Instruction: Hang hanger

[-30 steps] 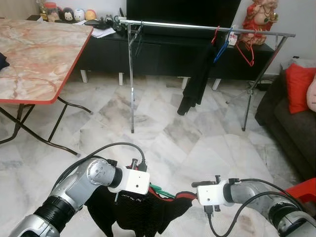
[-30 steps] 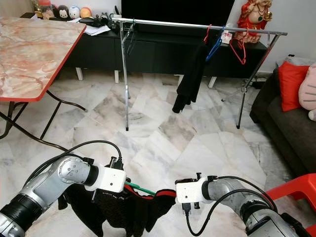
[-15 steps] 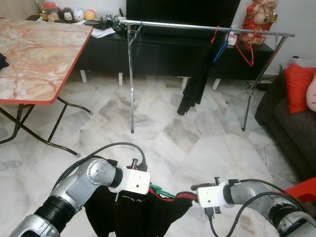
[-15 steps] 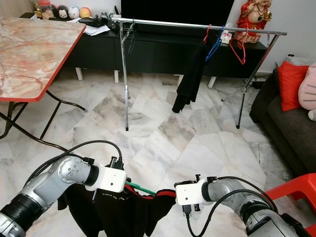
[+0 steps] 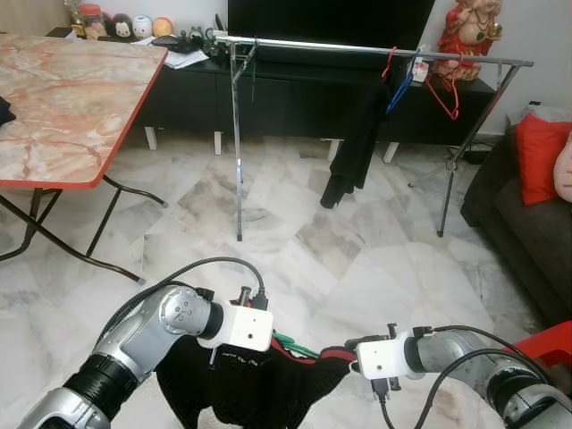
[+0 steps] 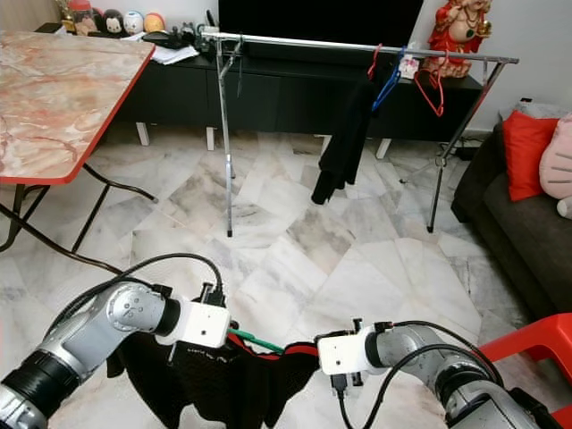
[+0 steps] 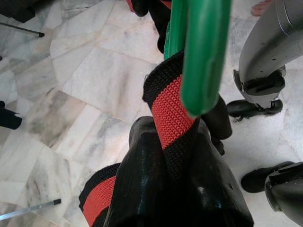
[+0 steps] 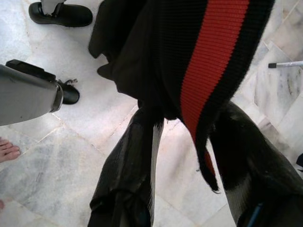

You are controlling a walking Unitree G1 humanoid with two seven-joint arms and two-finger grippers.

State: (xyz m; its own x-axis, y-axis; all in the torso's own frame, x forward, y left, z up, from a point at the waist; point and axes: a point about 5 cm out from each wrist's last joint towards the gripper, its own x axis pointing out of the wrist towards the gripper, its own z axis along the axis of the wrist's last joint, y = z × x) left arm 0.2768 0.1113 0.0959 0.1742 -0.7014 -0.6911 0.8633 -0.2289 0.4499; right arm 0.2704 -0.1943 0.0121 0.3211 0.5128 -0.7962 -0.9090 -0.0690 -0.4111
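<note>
Green plastic and black knit with a red stripe: that's the hanger (image 5: 288, 344) and the garment (image 5: 259, 393) it is to carry, slung low between the two arms, well short of the clothes rail (image 5: 357, 49) across the marble floor (image 5: 357, 259).

The left gripper (image 7: 182, 156) has its fingers (image 7: 142, 189) clamped on the garment's striped collar right where the green hanger's near end lies outside it. The right gripper (image 8: 184, 151) reaches into the other shoulder; its fingers (image 8: 128, 165) straddle the cloth, but whether they're pinching it I cannot tell.

The job now, as I read it, is still getting the hanger into the garment. Best to keep both hands level so the garment stays spread, then, once the hanger is in, lift it clear of the floor, and approach the bare stretch of bar left of the hanging black garment (image 5: 356, 143) and the red and blue hangers (image 5: 420, 76).

The knit looks soft and floppy, sagging below the arms in folds, so it will likely swing; the hanger's hook needs to end up free and upright before it meets the bar.
</note>
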